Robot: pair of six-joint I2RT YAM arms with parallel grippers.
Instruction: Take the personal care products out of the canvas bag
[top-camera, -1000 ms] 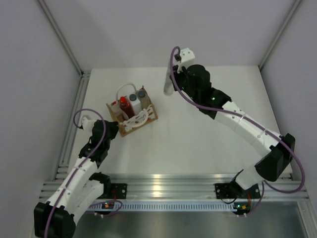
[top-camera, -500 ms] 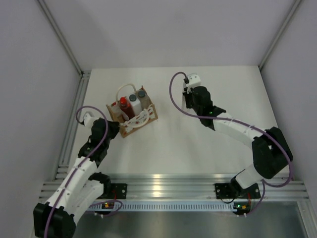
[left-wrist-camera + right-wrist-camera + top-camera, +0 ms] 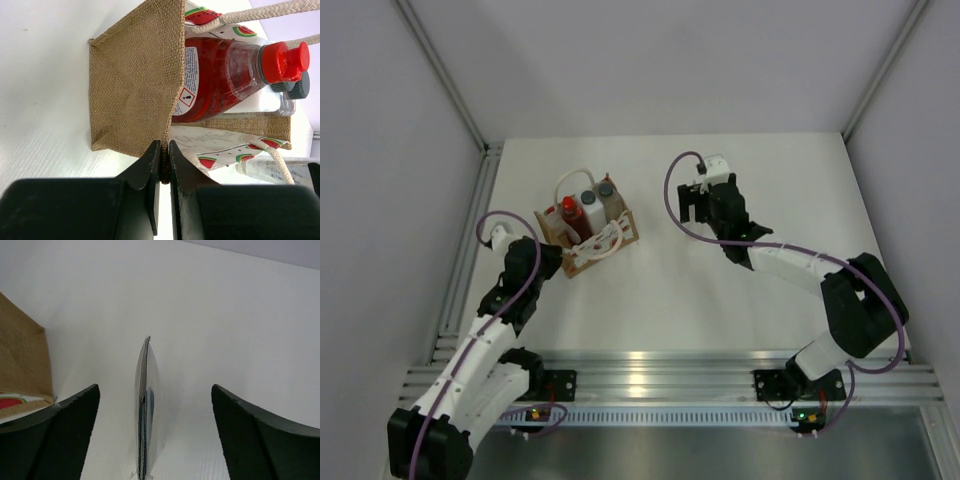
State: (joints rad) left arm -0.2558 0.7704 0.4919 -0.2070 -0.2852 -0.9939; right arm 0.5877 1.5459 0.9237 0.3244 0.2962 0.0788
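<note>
Toward the left edge of the counter point(image 3: 720, 290) sits the canvas bag point(image 3: 588, 232), the left fingers point(image 3: 150, 170) clenched on its burlap rim. The red bottle point(image 3: 220, 75), white bottle point(image 3: 588, 200) and pale bottle point(image 3: 609, 195) are inside. Nearer the far edge, the right fingers point(image 3: 65, 435) are spread wide (touching nothing), the silvery tube point(image 3: 144, 415) edge-on between them.

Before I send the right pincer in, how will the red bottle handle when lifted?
The red bottle looks nearly full of liquid, so it is probably heavy for its size. Its glossy, rounded plastic could slip; the narrower red cap may grip better. The soft canvas bag might drag along.
</note>
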